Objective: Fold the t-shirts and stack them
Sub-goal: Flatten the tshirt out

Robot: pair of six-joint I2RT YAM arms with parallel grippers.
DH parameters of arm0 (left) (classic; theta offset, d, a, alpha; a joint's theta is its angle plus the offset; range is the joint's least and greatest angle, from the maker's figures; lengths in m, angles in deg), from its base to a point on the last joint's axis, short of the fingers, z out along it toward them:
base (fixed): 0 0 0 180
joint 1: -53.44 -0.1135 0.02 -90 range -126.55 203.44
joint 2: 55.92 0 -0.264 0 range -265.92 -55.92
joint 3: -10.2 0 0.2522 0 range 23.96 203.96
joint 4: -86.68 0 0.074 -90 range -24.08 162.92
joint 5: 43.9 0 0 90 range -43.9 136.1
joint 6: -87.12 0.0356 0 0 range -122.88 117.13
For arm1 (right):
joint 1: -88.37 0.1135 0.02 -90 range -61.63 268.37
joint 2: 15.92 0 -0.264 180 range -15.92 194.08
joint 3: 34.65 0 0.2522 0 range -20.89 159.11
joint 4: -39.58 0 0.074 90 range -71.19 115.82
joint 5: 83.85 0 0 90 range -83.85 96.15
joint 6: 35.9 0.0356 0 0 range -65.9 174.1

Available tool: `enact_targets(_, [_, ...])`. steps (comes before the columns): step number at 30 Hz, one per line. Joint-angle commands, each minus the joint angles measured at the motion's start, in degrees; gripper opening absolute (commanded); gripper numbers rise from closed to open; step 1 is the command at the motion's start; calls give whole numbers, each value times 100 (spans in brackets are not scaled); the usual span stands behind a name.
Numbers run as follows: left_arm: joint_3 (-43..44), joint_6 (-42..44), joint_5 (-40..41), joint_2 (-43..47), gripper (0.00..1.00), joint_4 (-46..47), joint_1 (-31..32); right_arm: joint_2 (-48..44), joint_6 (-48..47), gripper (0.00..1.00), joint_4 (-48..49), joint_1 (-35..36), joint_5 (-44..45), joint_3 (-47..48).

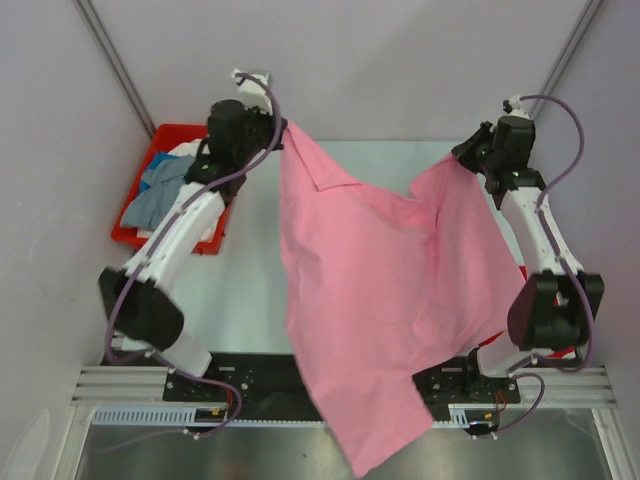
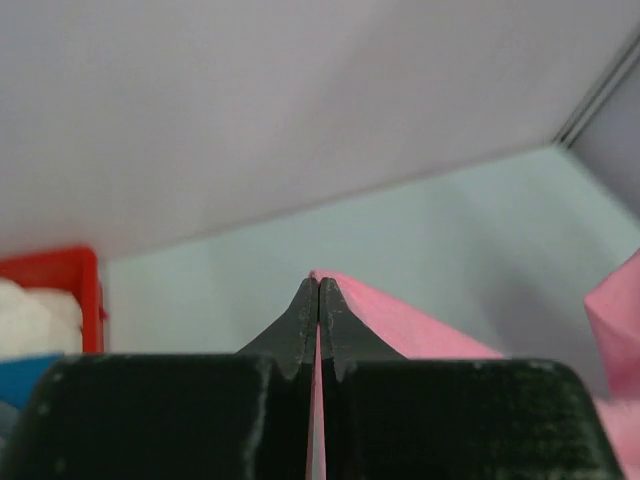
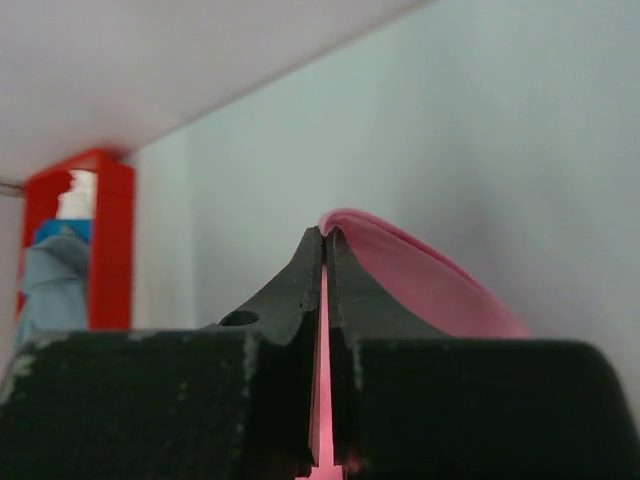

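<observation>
A light pink t-shirt (image 1: 390, 290) hangs spread in the air between my two arms, its lower end drooping past the table's near edge. My left gripper (image 1: 278, 130) is shut on its upper left corner; the pink cloth (image 2: 400, 325) shows pinched between the jaws in the left wrist view. My right gripper (image 1: 462, 155) is shut on the upper right corner; pink cloth (image 3: 420, 275) curls over the fingertips in the right wrist view. Grey-blue, blue and white t-shirts (image 1: 165, 185) lie heaped in the bin.
A red plastic bin (image 1: 135, 235) stands at the far left of the pale table (image 1: 250, 270); it also shows in the left wrist view (image 2: 85, 290) and the right wrist view (image 3: 105, 240). A bit of red (image 1: 522, 272) peeks out beside the right arm. Grey walls enclose the table.
</observation>
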Motion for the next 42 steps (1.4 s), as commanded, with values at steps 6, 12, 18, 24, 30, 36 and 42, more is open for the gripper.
enact_targets(6, [489, 139, 29, -2655, 0, 919, -872, 2635, -61, 0, 1738, -241, -288, 730])
enact_targets(12, [1448, -212, -95, -3948, 0, 752, -1066, 4506, -78, 0, 1527, -276, -464, 2522])
enact_targets(18, [1915, -510, -112, -4144, 0, 470, -1189, 4827, -70, 0, 623, -276, -464, 3684])
enact_targets(24, [1960, -678, -393, -3082, 0, 163, -1251, 3572, 1, 0, -142, -241, -244, 3458])
enact_targets(30, [1372, -556, -543, -1061, 0, -136, -1259, 1814, -166, 0, -1197, -65, 72, 3010])
enact_targets(36, [800, -310, -473, 1221, 0, -716, -1251, -424, -61, 0, -1795, 49, 125, 2043])
enact_targets(42, [878, 112, -104, 2763, 0, -1437, -1207, -2062, -219, 0, -2664, 278, -50, 1691])
